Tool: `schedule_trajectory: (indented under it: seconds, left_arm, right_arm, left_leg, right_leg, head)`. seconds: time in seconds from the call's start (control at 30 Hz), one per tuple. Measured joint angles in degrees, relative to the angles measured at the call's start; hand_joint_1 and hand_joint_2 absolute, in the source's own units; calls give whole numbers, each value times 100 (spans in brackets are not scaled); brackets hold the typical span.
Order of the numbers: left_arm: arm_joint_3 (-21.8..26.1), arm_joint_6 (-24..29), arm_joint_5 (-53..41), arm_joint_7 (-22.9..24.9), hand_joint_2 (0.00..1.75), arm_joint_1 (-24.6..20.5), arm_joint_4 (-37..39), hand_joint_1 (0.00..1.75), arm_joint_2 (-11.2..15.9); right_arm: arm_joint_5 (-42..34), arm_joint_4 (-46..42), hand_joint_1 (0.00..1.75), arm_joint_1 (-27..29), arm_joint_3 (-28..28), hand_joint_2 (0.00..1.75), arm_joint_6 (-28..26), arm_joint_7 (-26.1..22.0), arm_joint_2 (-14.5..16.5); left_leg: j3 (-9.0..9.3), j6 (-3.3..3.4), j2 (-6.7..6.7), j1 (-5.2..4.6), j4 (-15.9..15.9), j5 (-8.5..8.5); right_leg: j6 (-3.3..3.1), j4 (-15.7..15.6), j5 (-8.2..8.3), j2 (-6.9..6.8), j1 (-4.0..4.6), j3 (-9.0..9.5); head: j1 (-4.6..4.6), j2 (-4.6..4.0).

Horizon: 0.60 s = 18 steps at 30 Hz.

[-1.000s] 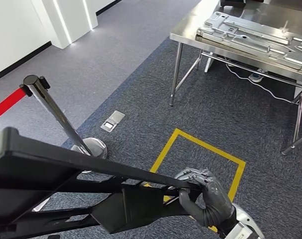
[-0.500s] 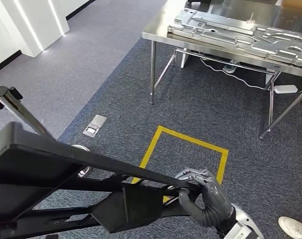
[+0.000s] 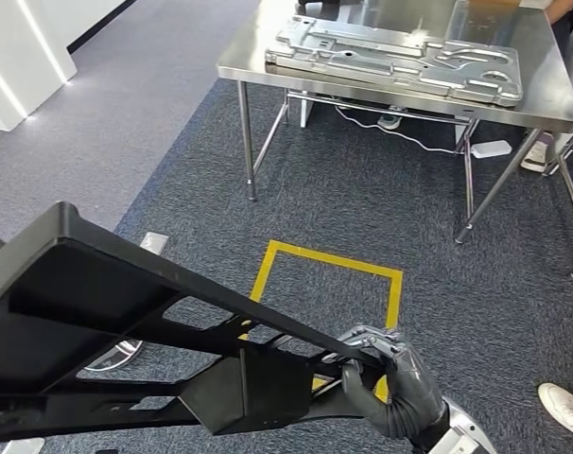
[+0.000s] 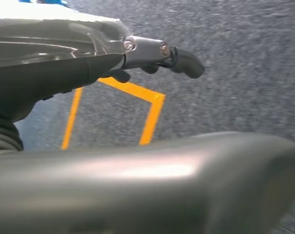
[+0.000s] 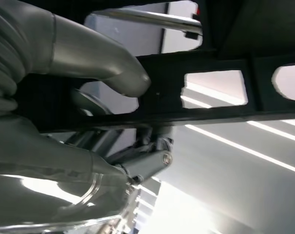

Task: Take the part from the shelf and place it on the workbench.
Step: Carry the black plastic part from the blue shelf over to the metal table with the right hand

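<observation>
The part [image 3: 127,312] is a large black open frame that crosses the lower left of the head view. My right hand [image 3: 390,378] grips its right end, fingers wrapped over the top bar. The right wrist view shows the same black frame [image 5: 219,105] with my thumb [image 5: 101,63] pressed against it. The steel workbench [image 3: 541,90] stands ahead at the far side of the carpet. In the left wrist view my left hand [image 4: 101,58] has its fingers [image 4: 182,61] stretched out over the floor, with carpet and yellow tape showing between them and the thumb.
A big grey stamped metal panel [image 3: 390,52] lies on the workbench. A yellow taped square [image 3: 326,260] marks the carpet before it. A person's white shoe [image 3: 564,409] is at the lower right. A stanchion base [image 3: 116,355] and a floor outlet [image 3: 154,242] lie to the left.
The camera has turned: the workbench and yellow square have slid left and come more square-on, and the stanchion post has left the picture. My right hand's grip on the part is unchanged.
</observation>
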Motion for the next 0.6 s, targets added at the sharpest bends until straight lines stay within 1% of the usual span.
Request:
schedule_trajectory:
  seconds: [0.03, 0.07, 0.1, 0.13, 0.17, 0.2, 0.23, 0.27, 0.3, 0.33, 0.37, 0.4, 0.43, 0.47, 0.5, 0.53, 0.57, 0.6]
  left_arm:
    - [-2, -1, -12, 14, 175, -1, 0, 0, 0]
    - [-2, 0, -16, 21, 175, -5, 0, 0, 2]
    - [-2, 2, -17, 15, 175, -8, 0, 0, 4]
    - [-2, 3, -17, 4, 175, -7, 0, 0, 7]
    - [-2, 3, -16, -10, 175, -3, 0, 0, 10]
    - [-2, 3, -11, -27, 175, 5, 0, 0, 11]
    - [-1, 1, -5, -42, 175, 14, 0, 0, 11]
    - [-1, -1, 7, -56, 175, 17, 0, 0, 11]
    - [-1, 0, 19, -67, 175, 14, 0, 0, 11]
    - [-1, 1, 27, -75, 175, 8, 0, 0, 11]
    - [-2, 1, 37, -81, 175, -1, 0, 0, 11]
    - [-1, 1, 41, -86, 175, -8, 0, 0, 12]
    - [-1, 1, 45, -93, 175, -12, 0, 0, 13]
    - [0, 1, 50, -101, 175, -14, 0, 0, 14]
    - [1, 1, 54, -110, 175, -15, 0, 0, 15]
    - [2, 1, 60, -117, 175, -18, 0, 0, 15]
    - [2, 1, 66, -122, 175, -25, 0, 0, 15]
    - [3, 0, 73, -129, 175, -33, 0, 0, 15]
  right_arm:
    - [4, -15, 175, 30, 2, 175, -25, 15, 0]
    - [5, -28, 175, 57, 3, 175, -42, 27, 0]
    - [6, -41, 175, 70, 6, 175, -54, 38, -1]
    - [6, -50, 175, 69, 8, 175, -61, 48, -1]
    - [7, -56, 175, 63, 12, 175, -65, 57, -1]
    - [7, -59, 175, 56, 18, 175, -68, 64, -1]
    - [7, -56, 175, 53, 22, 175, -70, 70, -1]
    - [7, -52, 175, 54, 27, 175, -72, 74, -1]
    - [7, -49, 175, 54, 31, 175, -73, 74, -1]
    - [6, -46, 175, 54, 33, 175, -73, 75, -1]
    - [6, -45, 175, 53, 35, 175, -74, 75, -1]
    - [5, -45, 175, 48, 36, 175, -74, 75, -1]
    - [3, -44, 175, 40, 38, 175, -73, 75, -1]
    - [-4, -44, 175, 35, 39, 175, -72, 74, -1]
    - [-13, -43, 175, 32, 39, 175, -70, 74, -1]
    - [-21, -42, 175, 32, 39, 175, -65, 73, -1]
    - [-27, -40, 175, 36, 39, 175, -61, 73, -1]
    - [-30, -39, 175, 36, 39, 175, -56, 72, -1]
  left_leg:
    - [7, 6, 38, -1, -26, -3]
    - [12, 29, 85, 6, -43, 12]
    - [20, 58, 138, 16, -63, 26]
    - [27, 88, 202, 29, -84, 39]
    - [30, 109, 271, 32, -91, 44]
    - [28, 120, 336, 30, -91, 41]
    - [26, 123, 405, 28, -90, 38]
    - [25, 125, 469, 27, -89, 35]
    - [27, 123, 527, 29, -89, 32]
    - [34, 117, 579, 32, -88, 25]
    - [47, 104, 624, 34, -87, 15]
    - [61, 82, 660, 25, -83, 1]
    - [72, 52, 691, 10, -76, -16]
    - [82, 21, 720, -6, -72, -30]
    - [91, -9, 756, -20, -71, -40]
    - [104, -38, 795, -20, -75, -46]
    - [117, -70, 805, -10, -72, -65]
    - [111, -100, 765, 0, -28, -120]
  right_leg:
    - [36, -8, 13, 52, -12, -16]
    - [69, -3, 3, 44, -15, -20]
    - [98, 56, -53, -24, -13, -44]
    - [124, 223, -172, -123, -11, -115]
    - [145, 514, -349, -244, -14, -242]
    - [167, 894, -542, -324, -18, -419]
    - [187, 1274, -697, -356, -25, -593]
    - [205, 1534, -767, -370, -30, -712]
    - [221, 1585, -723, -383, -34, -730]
    - [236, 1411, -582, -403, -37, -638]
    - [246, 1050, -377, -459, -39, -452]
    - [246, 637, -203, -572, -34, -242]
    - [220, 300, -87, -666, -22, -77]
    - [180, 87, -36, -739, -8, 19]
    - [131, 13, -46, -764, 9, 44]
    - [77, 5, -47, -717, 20, 34]
    - [33, 1, -39, -675, 14, 29]
    - [-8, -5, -29, -636, 6, 29]
  head:
    - [2, 0]
    - [3, 0]
    - [3, 0]
    - [4, 0]
    - [5, 0]
    - [5, 0]
    - [5, 0]
    - [5, 0]
    - [5, 0]
    - [5, 0]
    - [5, 0]
    - [5, 0]
    - [4, 0]
    - [2, 0]
    - [0, 0]
    - [-1, 0]
    - [-2, 0]
    - [-2, 0]
